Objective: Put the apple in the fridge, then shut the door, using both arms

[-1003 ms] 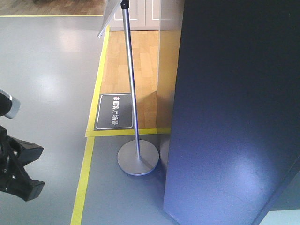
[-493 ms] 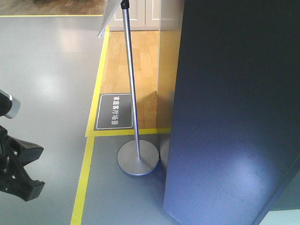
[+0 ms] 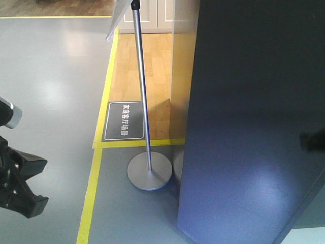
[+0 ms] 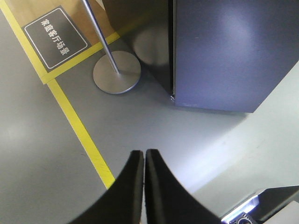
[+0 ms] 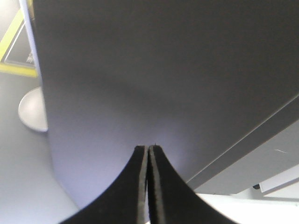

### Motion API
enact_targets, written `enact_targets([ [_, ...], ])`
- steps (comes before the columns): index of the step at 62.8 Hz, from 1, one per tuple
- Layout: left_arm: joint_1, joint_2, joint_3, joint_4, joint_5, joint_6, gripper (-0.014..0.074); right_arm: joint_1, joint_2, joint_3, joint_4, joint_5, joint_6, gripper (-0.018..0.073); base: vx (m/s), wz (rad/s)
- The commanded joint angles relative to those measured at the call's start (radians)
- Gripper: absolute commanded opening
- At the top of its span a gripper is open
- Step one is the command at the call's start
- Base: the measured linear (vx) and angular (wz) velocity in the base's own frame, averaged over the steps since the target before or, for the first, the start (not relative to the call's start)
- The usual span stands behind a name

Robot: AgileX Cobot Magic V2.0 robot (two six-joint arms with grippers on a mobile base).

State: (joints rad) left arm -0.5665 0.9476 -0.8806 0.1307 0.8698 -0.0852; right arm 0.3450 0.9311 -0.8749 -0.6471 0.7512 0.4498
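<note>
The door (image 3: 254, 127), a dark grey slab, fills the right of the front view close to the camera, and the right hand (image 5: 148, 151), its fingers pressed together with nothing between them, points at the door's outer face. The left hand (image 4: 144, 156), likewise closed and empty, hangs over the grey floor (image 4: 42, 154) beside a yellow line (image 4: 79, 133). Farther off, a silver sign stand (image 3: 149, 170) rests by the fridge's (image 4: 159, 42) near corner.

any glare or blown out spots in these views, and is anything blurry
Front view: soft bluish sheen low on the door, pale glare on the grey floor, a smeared dark blob at the right edge. Left wrist view: bright patch on the floor, overexposed lower right corner. Right wrist view: the right gripper looks soft; white strip along the bottom.
</note>
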Motion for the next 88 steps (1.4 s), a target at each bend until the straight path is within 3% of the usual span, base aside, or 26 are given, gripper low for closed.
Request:
enact_targets([
  [1, -0.003, -0.014, -0.022, 0.005, -0.049, -0.01, -0.0006, -0.107, 0.032, -0.087, 0.091, -0.094, -0.116, -0.0003, 0.0, 0.0],
  [14, -0.003, -0.014, -0.022, 0.005, -0.049, -0.01, -0.0006, -0.329, 0.082, -0.169, 0.34, -0.233, -0.284, -0.0003, 0.0, 0.0],
  [26, -0.003, -0.014, -0.022, 0.005, -0.049, -0.01, -0.0006, -0.438, 0.134, -0.197, 0.436, -0.366, -0.347, -0.0003, 0.0, 0.0],
  [68, -0.003, -0.014, -0.022, 0.005, -0.049, -0.01, -0.0006, -0.45, 0.452, -0.23, 0.434, -0.941, -0.351, -0.0003, 0.0, 0.0],
  [73, -0.003, -0.014, -0.022, 0.005, -0.049, -0.01, -0.0006, -0.454, 0.505, -0.27, 0.444, -0.934, -0.349, -0.0003, 0.0, 0.0],
  [88, -0.003, -0.014, -0.022, 0.005, -0.049, -0.01, -0.0006, -0.464, 0.702, -0.514, 0.457, -0.691, -0.347, -0.0003, 0.0, 0.0],
])
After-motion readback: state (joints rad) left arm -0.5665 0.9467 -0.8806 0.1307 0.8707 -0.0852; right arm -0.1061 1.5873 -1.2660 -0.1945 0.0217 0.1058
